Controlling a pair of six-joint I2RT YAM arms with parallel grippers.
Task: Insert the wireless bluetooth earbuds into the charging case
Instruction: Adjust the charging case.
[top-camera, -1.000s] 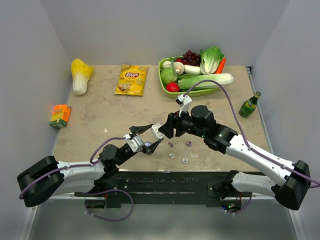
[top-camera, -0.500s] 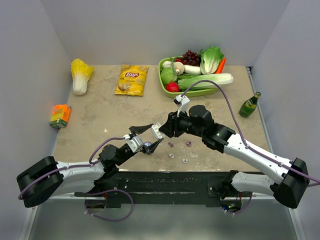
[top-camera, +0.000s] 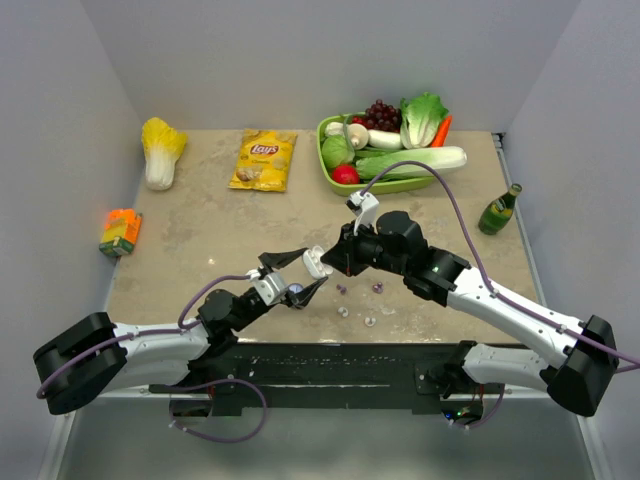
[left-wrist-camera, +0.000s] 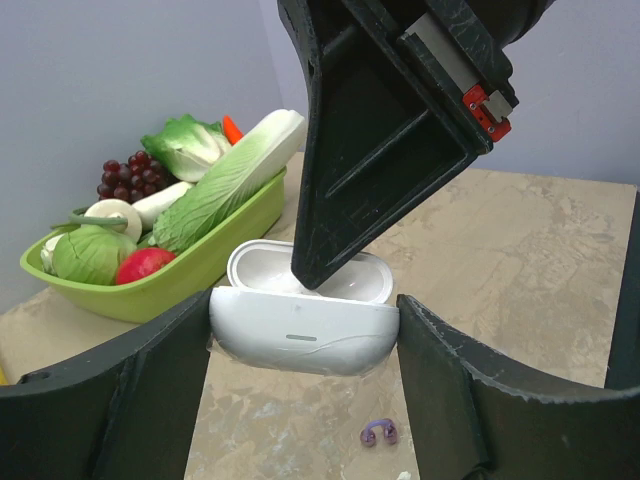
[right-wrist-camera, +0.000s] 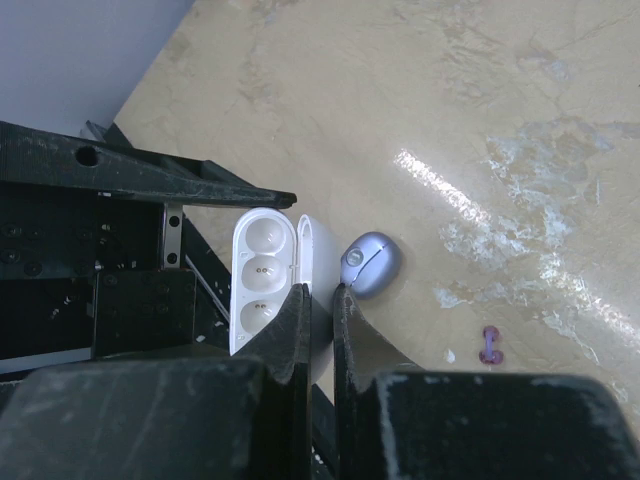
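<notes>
- Two end effectors meet at the charging case (left-wrist-camera: 300, 338), which is held above the worktop (top-camera: 200, 230). The left end effector (left-wrist-camera: 304, 360) clamps the case body between part-open fingers, with the wells exposed.
- The right end effector (right-wrist-camera: 320, 292) is closed almost fully, apparently on the lid edge.
- The earbuds (top-camera: 343, 290) lie loose on the worktop at 5 o'clock from the case. None is seated.
- Recommended: keep the case level, release the lid gently, grip one bud by its sides, then lower it straight into a well.

A robotics lab test cell: bare grey walls (top-camera: 300, 60) box in a stone-look table (top-camera: 200, 240), left arm (top-camera: 150, 345) and right arm (top-camera: 500, 298) bolted at its edge, plastic vegetables (top-camera: 412, 160) in a tray (top-camera: 395, 185).
</notes>
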